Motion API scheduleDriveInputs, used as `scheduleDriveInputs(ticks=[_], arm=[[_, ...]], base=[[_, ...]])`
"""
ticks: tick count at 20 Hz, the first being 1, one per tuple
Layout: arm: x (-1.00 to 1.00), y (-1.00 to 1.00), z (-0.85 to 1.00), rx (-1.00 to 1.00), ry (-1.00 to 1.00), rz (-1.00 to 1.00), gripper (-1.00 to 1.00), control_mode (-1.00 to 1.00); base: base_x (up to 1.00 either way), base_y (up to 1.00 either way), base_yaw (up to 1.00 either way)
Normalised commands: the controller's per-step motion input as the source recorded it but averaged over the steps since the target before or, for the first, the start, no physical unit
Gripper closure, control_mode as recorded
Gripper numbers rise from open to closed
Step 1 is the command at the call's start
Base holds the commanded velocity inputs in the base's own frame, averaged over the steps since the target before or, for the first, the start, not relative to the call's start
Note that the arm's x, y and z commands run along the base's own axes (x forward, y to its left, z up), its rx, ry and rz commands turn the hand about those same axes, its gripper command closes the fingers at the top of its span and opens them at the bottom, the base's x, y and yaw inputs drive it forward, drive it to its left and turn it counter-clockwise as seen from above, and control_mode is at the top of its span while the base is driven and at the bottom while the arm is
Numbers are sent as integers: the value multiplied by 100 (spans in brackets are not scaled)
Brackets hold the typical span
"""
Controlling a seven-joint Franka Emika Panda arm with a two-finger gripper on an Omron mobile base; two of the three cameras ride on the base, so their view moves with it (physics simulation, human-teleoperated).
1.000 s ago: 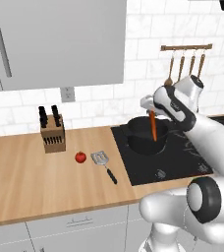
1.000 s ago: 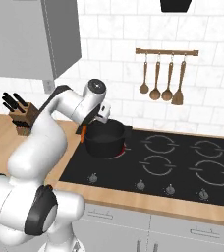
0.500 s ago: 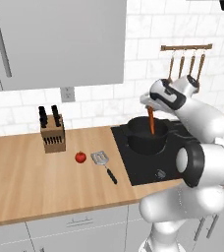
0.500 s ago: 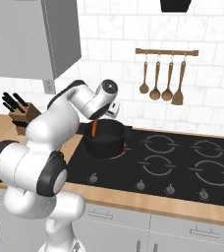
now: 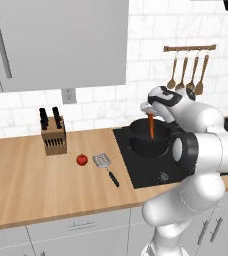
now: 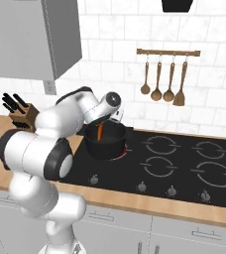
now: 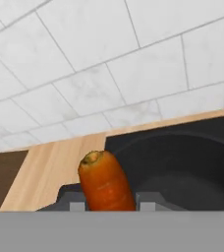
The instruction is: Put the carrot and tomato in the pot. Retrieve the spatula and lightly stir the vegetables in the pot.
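Note:
A slim orange carrot (image 5: 151, 126) hangs tip-down above the wide black pot (image 5: 137, 146) on the hob's left rear burner. My gripper (image 5: 149, 115) is shut on its top end. In the right base view the carrot (image 6: 99, 130) dangles from the gripper (image 6: 103, 122) just over the pot (image 6: 106, 148). The hand view looks along the carrot (image 7: 105, 182) pinched in the gripper (image 7: 109, 203), with the pot's dark rim (image 7: 192, 147) beyond. A small red tomato (image 5: 82, 160) and the silver-headed spatula (image 5: 102, 161) lie side by side on the wooden counter left of the hob.
A knife block (image 5: 52, 135) stands at the back of the counter. Wooden spoons (image 6: 167, 79) hang on a rail over the black hob (image 6: 184, 163). A grey wall cabinet (image 5: 56, 45) hangs above the counter's left part.
The carrot has moved in over the pot from beside its left edge. The arm's elbow has swung round and up in front of the cameras. Tomato and spatula have not moved.

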Motion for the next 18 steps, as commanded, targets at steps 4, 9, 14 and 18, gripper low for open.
scheduleDriveInputs(ticks=[4,9,14,18], arm=[[31,0,-28,-5,-15,0,100,-100],[4,-4,-29,-4,-15,0,100,-100],[1,-6,-23,-3,-13,0,100,-100],[6,-4,-24,-4,-7,0,100,-100]], base=[[0,0,0],[0,0,0],[0,0,0],[0,0,0]])
